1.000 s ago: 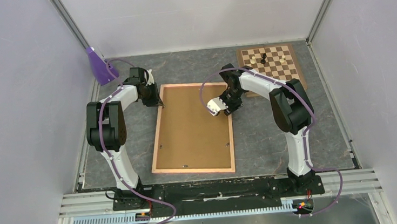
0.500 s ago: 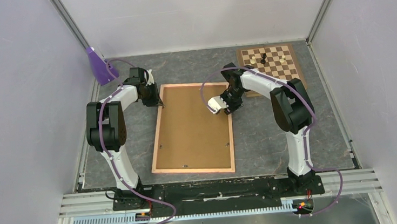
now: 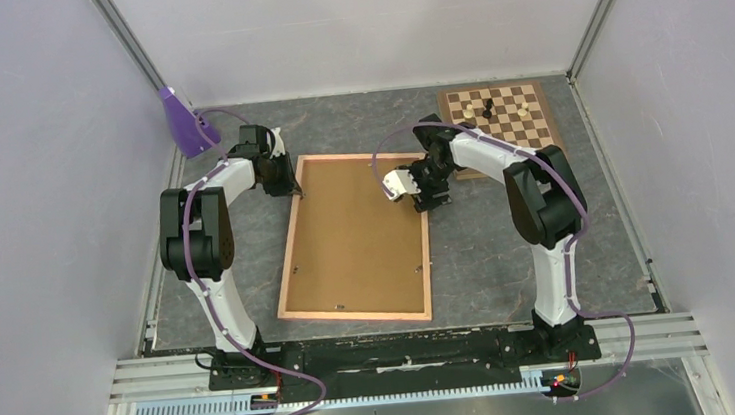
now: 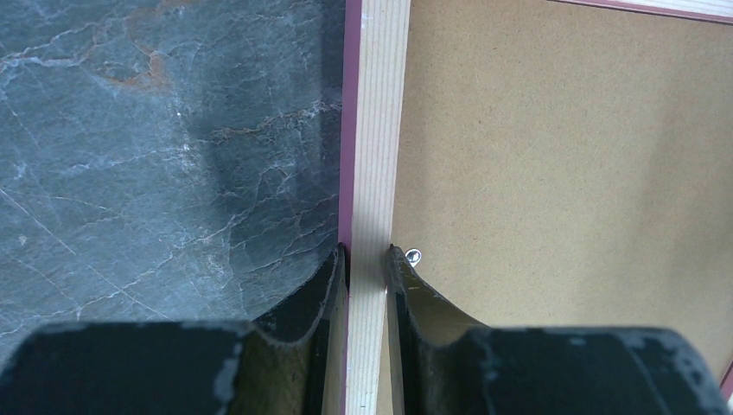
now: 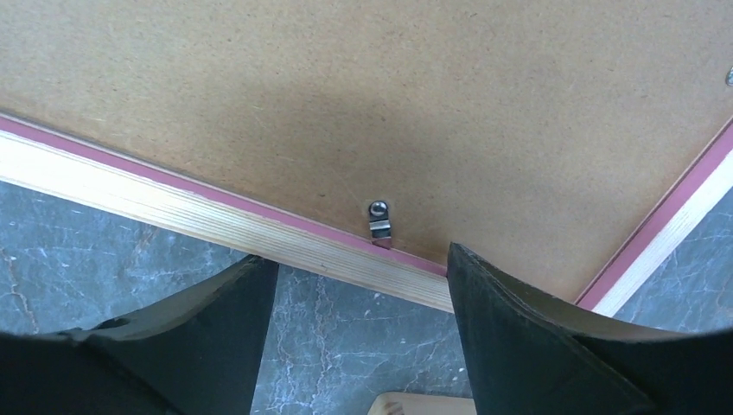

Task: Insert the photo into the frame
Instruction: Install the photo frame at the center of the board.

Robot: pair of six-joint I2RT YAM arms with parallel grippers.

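Seemingly late stage: frame [image 3: 353, 316] face-down, brown backing board [image 3: 356, 239] seated inside. Photo unseen; possibly beneath board, cannot tell. Left gripper [image 4: 363, 259] pinches frame's side rail between fingers. Right gripper [image 5: 361, 258] spread open, empty; metal retaining clip [image 5: 379, 223] just ahead, between fingertips. Likely left: securing clips. Chessboard [image 3: 501, 120] well behind right fingers, no obstruction.

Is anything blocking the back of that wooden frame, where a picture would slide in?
Yes. A brown backing board fills the whole opening of the frame, lying inside its rails, with small metal tabs at the edges apparently pinning it. The open right gripper hovers near one tab, with nothing between them. No photo is in view.
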